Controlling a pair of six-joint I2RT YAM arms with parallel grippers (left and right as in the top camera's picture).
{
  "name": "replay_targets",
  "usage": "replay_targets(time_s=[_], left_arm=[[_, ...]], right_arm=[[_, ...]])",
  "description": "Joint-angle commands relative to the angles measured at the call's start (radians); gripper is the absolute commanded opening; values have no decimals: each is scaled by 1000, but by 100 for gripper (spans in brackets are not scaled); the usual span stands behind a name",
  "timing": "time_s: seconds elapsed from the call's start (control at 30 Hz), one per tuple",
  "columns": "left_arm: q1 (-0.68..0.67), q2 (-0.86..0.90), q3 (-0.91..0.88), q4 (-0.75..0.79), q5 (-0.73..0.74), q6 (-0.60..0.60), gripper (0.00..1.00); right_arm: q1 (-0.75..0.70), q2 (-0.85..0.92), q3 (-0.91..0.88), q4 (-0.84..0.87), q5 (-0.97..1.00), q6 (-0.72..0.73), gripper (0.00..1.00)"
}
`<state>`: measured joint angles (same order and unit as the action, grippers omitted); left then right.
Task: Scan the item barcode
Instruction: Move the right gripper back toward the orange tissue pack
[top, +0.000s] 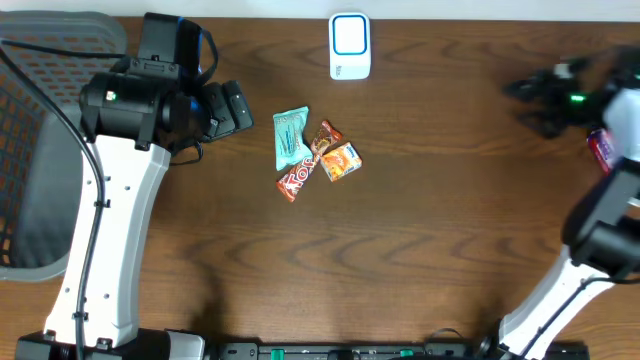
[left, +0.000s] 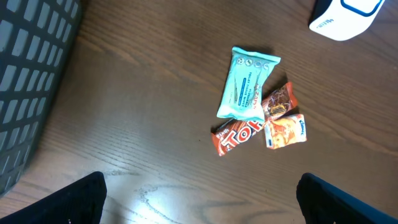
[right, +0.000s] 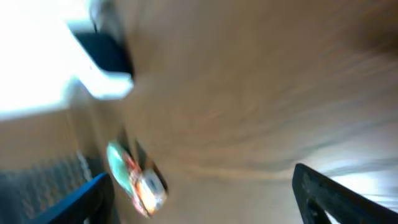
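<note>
A small pile of snack items lies mid-table: a teal packet, a red-brown bar and an orange packet. The white scanner with its blue window stands at the far edge. My left gripper hangs open to the left of the pile, holding nothing. My right gripper is open at the far right; its view is blurred, with the pile far off and nothing between the fingers.
A grey mesh basket takes up the left edge. A red packet lies at the right edge, partly behind the right arm. Bare brown tabletop stretches between the pile and the right arm.
</note>
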<state>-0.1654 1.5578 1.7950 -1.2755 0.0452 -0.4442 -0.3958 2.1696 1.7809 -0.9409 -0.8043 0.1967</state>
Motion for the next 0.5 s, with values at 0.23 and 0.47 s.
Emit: replay_targets(time_s=[0.23,0.47], left_arm=[[3,7,2,-1,-16,6,98],[3,7,2,-1,-16,6,98]], right_arm=[[454,-5,-56,27,231,-78,88],[652,0,-56,163,355,-26,72]])
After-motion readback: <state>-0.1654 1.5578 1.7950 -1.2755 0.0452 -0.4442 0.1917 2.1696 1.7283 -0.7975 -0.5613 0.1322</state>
